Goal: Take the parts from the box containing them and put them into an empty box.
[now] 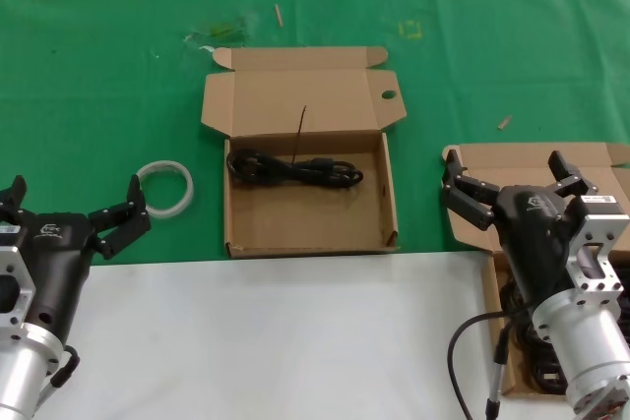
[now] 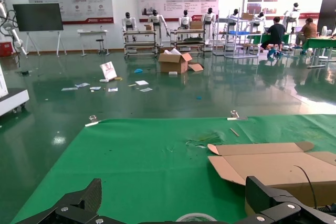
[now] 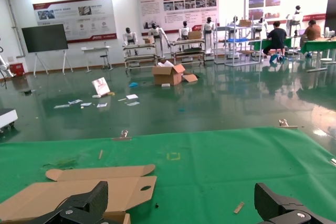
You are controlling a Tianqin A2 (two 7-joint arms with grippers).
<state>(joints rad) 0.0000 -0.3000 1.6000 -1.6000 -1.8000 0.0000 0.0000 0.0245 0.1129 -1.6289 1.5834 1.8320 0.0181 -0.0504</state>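
The holed-lid box (image 1: 243, 228) lies open at the middle of the green mat, and one black coiled cable (image 1: 295, 169) rests along its far side. The box with the plain lid (image 1: 522, 158) sits at the right, mostly hidden under my right arm; dark cables (image 1: 519, 314) show inside it. Over that box's far edge my right gripper (image 1: 512, 176) hovers open with nothing in it. The right wrist view shows the right gripper (image 3: 181, 200) and the holed lid (image 3: 79, 192). My left gripper (image 1: 74, 202) waits open and empty at the near left.
A white translucent ring (image 1: 164, 187) lies on the mat between my left gripper and the middle box; it also shows in the left wrist view as the ring (image 2: 197, 217). A bare white table surface (image 1: 295, 331) runs along the front. Small scraps (image 1: 504, 123) lie on the mat.
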